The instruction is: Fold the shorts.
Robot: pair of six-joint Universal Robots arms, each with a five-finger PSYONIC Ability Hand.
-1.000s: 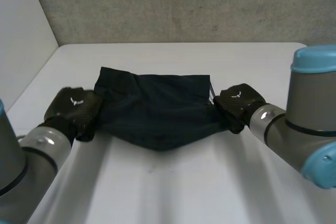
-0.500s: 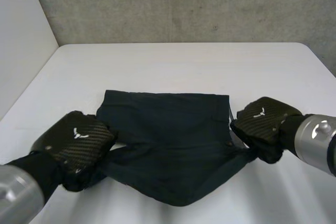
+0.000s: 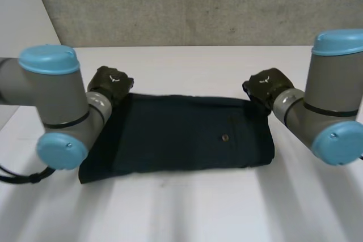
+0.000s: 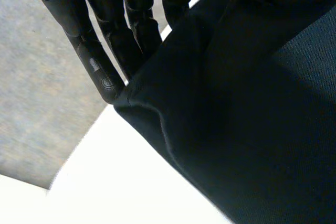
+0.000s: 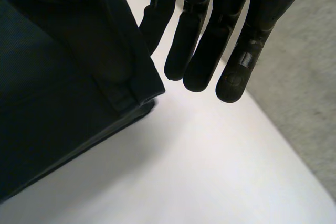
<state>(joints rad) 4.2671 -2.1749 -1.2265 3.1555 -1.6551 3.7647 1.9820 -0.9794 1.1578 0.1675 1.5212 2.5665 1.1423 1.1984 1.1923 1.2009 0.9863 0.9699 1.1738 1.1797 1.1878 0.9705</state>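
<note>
The dark shorts (image 3: pixel 176 134) are held up over the white table (image 3: pixel 187 208) as a wide folded rectangle, with a small button (image 3: pixel 225 138) showing on top. My left hand (image 3: pixel 112 80) is at their far left corner. In the left wrist view its straight fingers (image 4: pixel 105 30) run under the corner of the shorts (image 4: pixel 252 103), pinching it. My right hand (image 3: pixel 265 83) is at the far right corner. In the right wrist view the shorts' corner (image 5: pixel 52 77) sits against the innermost of its straight fingers (image 5: pixel 231 40).
A grey concrete wall (image 3: pixel 198 4) rises behind the table's far edge. Bare table top stretches in front of the shorts and on both sides. Both forearms angle in over the shorts' side edges.
Both hands have carried the held edge of the shorts away to the far side. The sagging cloth is now stretched out, folded in half.
</note>
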